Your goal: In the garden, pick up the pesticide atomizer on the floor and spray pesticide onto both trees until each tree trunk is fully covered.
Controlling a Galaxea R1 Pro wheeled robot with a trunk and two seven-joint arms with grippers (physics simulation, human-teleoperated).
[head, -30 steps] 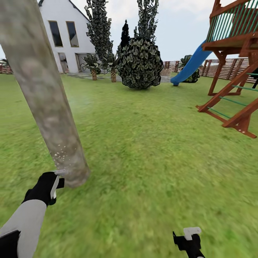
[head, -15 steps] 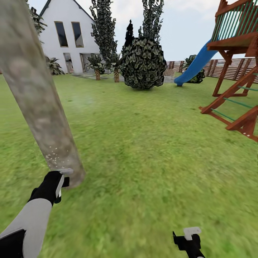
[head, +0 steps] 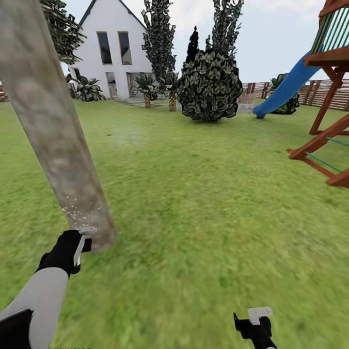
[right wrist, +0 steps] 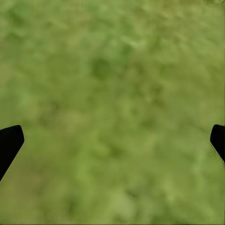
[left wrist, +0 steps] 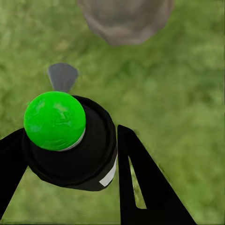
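Your left gripper (left wrist: pixel 70 154) has its jaws clamped on one pesticide atomizer (left wrist: pixel 70 140), a black body with a bright green cap, held between the two black fingers (left wrist: pixel 140 187). In the head view that gripper (head: pixel 80 242) sits at lower left, with the atomizer's pale nozzle (head: pixel 87 230) just beside the base of one tree trunk (head: pixel 53 126). A patch of whitish pesticide specks (head: pixel 72 211) marks the trunk low down.

Your right gripper (right wrist: pixel 112 140) has its jaws spread wide, two finger tips at opposite frame edges with grass (right wrist: pixel 112 93) between them and nothing held. In the head view it shows at bottom right (head: pixel 256 325).

Further out, upper frame: one white house (head: pixel 114 53), one round dark bush (head: pixel 210 86), one blue slide (head: pixel 286 89), one wooden play frame (head: pixel 329 97), and fence (head: pixel 334 97) behind it.
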